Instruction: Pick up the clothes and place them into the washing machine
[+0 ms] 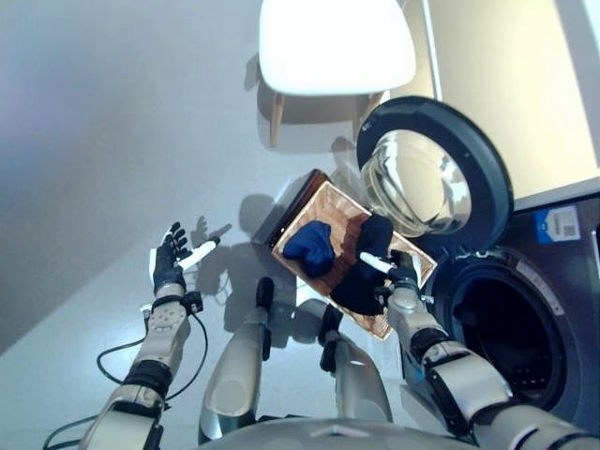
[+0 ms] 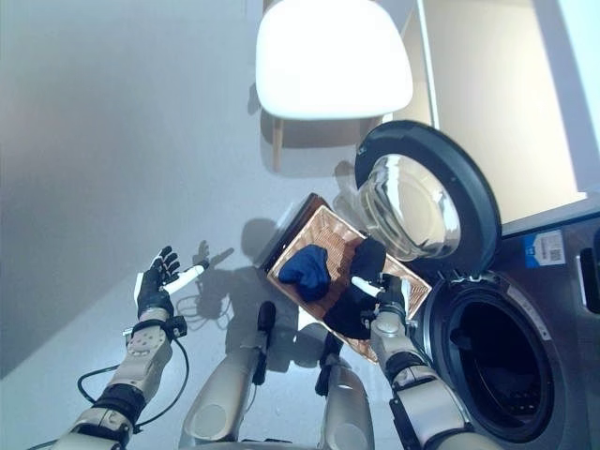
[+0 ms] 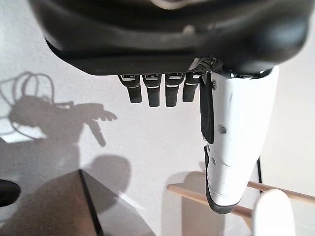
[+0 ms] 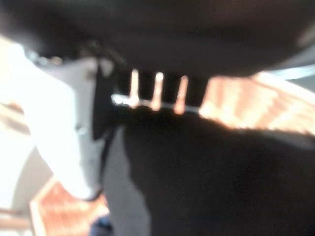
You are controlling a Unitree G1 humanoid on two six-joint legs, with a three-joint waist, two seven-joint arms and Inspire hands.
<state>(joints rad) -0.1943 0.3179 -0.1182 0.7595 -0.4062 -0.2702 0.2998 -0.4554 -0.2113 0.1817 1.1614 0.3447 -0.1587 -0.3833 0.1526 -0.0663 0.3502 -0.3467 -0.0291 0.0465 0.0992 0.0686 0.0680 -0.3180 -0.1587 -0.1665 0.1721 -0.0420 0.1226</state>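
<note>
Two garments in view. One blue garment [image 1: 309,247] bunched up in the wicker basket [image 1: 330,204], toward its far-left part. One black garment [image 1: 361,272] draped over the basket's near-right part, right hand [image 1: 401,278] on top of it. Right wrist view mostly blocked by dark cloth just past the fingers; looks like a grasp on the black garment, but the finger curl is not clear, so cannot tell for sure. White thumb cover visible, lying against the black cloth.

One basket, rectangular, dark rim, on the floor [image 1: 112,141] just beside the washing machine [image 1: 553,309], partly under the swung-open door [image 1: 434,174]. One door, round, glass bowl facing up and out. Drum opening [image 1: 511,337] dark, nothing visible inside. Both garments outside the machine.

Left hand [image 1: 172,257] well apart from the basket, out to the left over bare floor, holding nothing. Fingers straight and spread, thumb with white cover pointing toward the basket. Left wrist view confirms: fingertips [image 3: 151,96] extended in a row, no contact with anything; basket corner and wooden chair leg visible past them.

One white chair [image 1: 334,42] with wooden legs beyond the basket, near the machine's door, apart from the basket.
</note>
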